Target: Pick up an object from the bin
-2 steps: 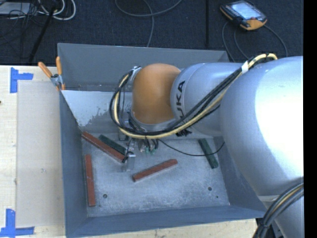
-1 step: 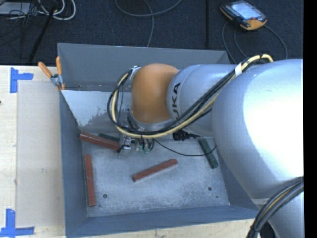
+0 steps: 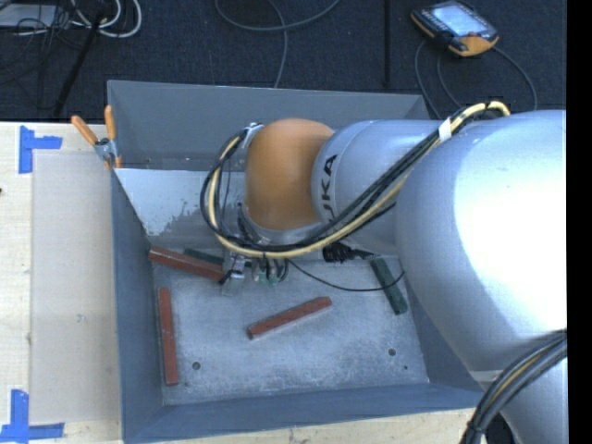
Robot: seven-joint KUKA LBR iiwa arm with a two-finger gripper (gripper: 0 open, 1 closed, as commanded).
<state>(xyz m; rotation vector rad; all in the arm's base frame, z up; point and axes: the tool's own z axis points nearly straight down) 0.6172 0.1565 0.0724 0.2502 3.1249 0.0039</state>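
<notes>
The pincer (image 3: 248,270), its state impossible to tell, is hanging just beside a reddish-brown bar (image 3: 185,263) lying far back in the bin (image 3: 277,413).

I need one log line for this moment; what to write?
gripper: low over right end of back-left brown stick | grasp: cannot tell | nearby: centre brown stick

Black letters (image 3: 326,185) reading "UKA" are being shown on the silver arm (image 3: 370,169), just at three o'clock of the orange cover (image 3: 282,174). They are being displayed sideways, running along the casing from twelve o'clock toward six o'clock. Whether a further letter is being covered at the six o'clock end, where cables (image 3: 370,206) are crossing the casing, cannot be told.
</notes>
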